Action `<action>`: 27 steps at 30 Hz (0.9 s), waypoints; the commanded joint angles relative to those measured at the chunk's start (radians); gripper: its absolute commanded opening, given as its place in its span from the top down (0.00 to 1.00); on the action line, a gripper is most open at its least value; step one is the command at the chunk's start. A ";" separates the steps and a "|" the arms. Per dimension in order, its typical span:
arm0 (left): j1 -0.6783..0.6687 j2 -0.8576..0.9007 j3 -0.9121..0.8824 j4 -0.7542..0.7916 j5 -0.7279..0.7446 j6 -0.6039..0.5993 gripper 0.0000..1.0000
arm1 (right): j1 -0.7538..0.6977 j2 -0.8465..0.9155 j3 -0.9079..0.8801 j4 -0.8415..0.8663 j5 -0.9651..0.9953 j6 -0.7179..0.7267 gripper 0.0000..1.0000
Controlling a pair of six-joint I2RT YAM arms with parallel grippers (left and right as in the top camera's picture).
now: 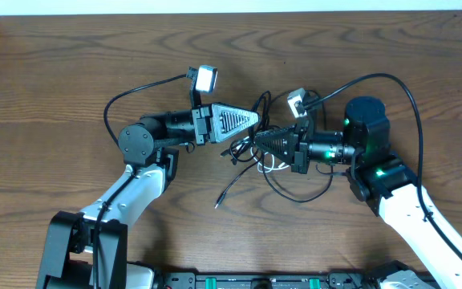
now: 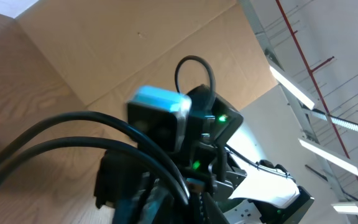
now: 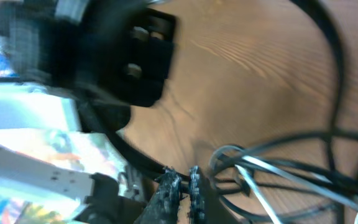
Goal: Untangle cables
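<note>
cables (image 1: 273, 166) partly hidden under right gripper (image 1: 257, 140)

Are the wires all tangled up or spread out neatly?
Tangled up. The cables, black ones and a white one, cross over each other in one bunch on the table.

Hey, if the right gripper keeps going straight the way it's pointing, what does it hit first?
Probably the cables bunched at its tip, then the left gripper just beyond. The right gripper points nearly nose to nose at it; heights are unclear.
</note>
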 commanded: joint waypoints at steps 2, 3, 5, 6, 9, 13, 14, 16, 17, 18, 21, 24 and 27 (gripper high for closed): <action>-0.003 -0.018 0.023 0.020 0.012 0.003 0.92 | -0.005 -0.001 0.004 -0.117 0.214 0.103 0.80; -0.004 -0.018 0.023 0.020 0.012 0.005 0.92 | -0.005 -0.001 0.004 -0.139 0.257 0.150 0.79; -0.009 -0.018 0.023 0.020 0.020 0.032 0.92 | -0.004 -0.001 0.004 -0.166 0.321 0.234 0.77; -0.014 -0.018 0.023 0.020 0.026 0.050 0.92 | -0.004 0.000 0.004 -0.169 0.340 0.268 0.76; -0.038 -0.018 0.023 0.020 0.046 0.109 0.92 | -0.004 0.000 0.004 -0.164 0.370 0.365 0.75; -0.076 -0.018 0.023 0.020 0.046 0.166 0.92 | -0.004 0.000 0.004 -0.164 0.390 0.475 0.75; -0.085 -0.018 0.023 0.020 0.046 0.179 0.92 | -0.004 0.001 0.004 -0.164 0.389 0.500 0.75; -0.097 -0.018 0.023 0.020 0.046 0.191 0.92 | -0.004 0.001 0.004 -0.170 0.389 0.547 0.76; -0.101 -0.018 0.023 0.020 0.046 0.198 0.92 | -0.004 0.001 0.004 -0.174 0.389 0.566 0.76; -0.102 -0.018 0.023 0.020 0.046 0.203 0.92 | -0.003 0.001 0.004 -0.181 0.388 0.588 0.76; -0.102 -0.018 0.023 0.020 0.047 0.218 0.92 | 0.008 0.002 0.004 -0.207 0.388 0.657 0.70; -0.102 -0.018 0.023 0.020 0.047 0.239 0.92 | 0.021 0.003 0.004 -0.214 0.387 0.703 0.64; -0.102 -0.018 0.023 0.020 0.047 0.248 0.92 | 0.045 0.004 0.004 -0.212 0.391 0.741 0.62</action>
